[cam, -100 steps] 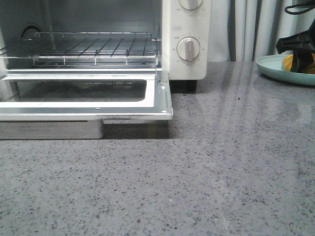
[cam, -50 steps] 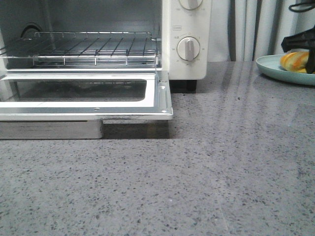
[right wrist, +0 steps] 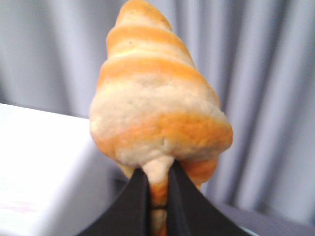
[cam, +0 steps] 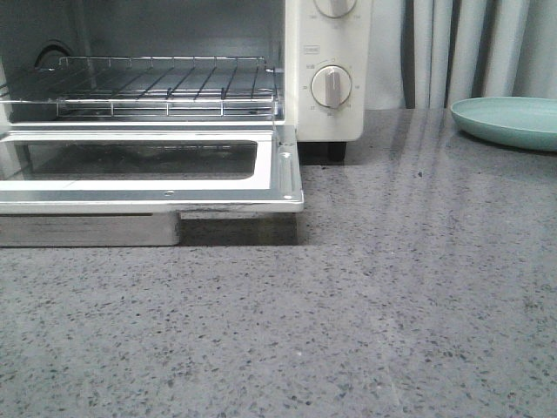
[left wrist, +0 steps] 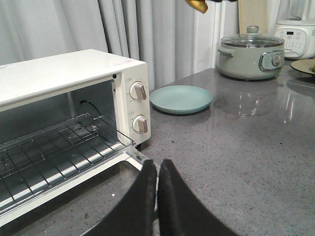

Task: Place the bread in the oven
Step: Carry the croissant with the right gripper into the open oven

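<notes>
A: Front view. The oven [cam: 174,96] sits at the left on the grey counter [cam: 392,305], door [cam: 148,170] dropped flat, wire rack [cam: 148,87] bare. Two dials [cam: 332,85] on its right panel. A teal plate [cam: 509,120] rests far right, near the curtain [cam: 452,52]. No arm or roll shows here.

B: Left wrist view?

A: The left gripper [left wrist: 157,191] hangs high up, back from the oven, its two black fingers [left wrist: 143,196] pressed together with nothing between them. The plate [left wrist: 181,99] lies beside the oven on its dial side, touching nothing. A lidded green pot [left wrist: 252,56] stands further back, and a white appliance [left wrist: 297,30] behind it. At the picture's upper edge a small golden scrap [left wrist: 197,5] hangs high above the plate; too little shows to name it.

B: Right wrist view?

A: The right gripper [right wrist: 157,196] pinches the bread [right wrist: 157,113] by its narrow end; the roll stands up from the fingers [right wrist: 135,201], orange and cream stripes clear. Curtain behind, a blurred white surface [right wrist: 39,172] below. The bread is in the air, clamped, not in the oven.
</notes>
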`<control>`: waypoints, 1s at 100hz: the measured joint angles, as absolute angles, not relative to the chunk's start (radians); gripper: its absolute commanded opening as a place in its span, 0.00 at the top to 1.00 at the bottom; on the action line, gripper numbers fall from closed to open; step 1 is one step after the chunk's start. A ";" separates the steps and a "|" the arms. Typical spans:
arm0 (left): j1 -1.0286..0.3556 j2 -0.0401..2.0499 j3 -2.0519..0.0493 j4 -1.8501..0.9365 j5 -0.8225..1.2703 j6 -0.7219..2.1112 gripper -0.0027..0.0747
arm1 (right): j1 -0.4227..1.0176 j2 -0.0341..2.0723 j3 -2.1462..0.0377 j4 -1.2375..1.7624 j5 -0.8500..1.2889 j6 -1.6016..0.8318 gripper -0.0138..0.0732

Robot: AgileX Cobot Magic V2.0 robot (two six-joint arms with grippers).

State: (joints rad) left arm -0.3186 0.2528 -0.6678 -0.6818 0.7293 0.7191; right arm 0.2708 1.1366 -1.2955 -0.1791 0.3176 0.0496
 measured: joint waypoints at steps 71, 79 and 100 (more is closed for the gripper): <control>-0.319 0.253 -0.668 -0.680 0.729 0.719 0.99 | 0.939 1.548 -1.401 -0.210 0.498 0.034 0.92; -0.319 0.253 -0.668 -0.680 0.729 0.719 0.99 | 0.930 1.609 -1.468 -0.210 0.524 0.034 0.92; -0.319 0.251 -0.668 -0.682 0.729 0.719 0.99 | 0.896 1.768 -1.653 -0.225 0.649 0.034 0.92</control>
State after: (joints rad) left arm -0.3186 0.2506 -0.6678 -0.6818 0.7293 0.7191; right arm 0.8959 1.7679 -1.6527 -0.2246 0.6486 0.0338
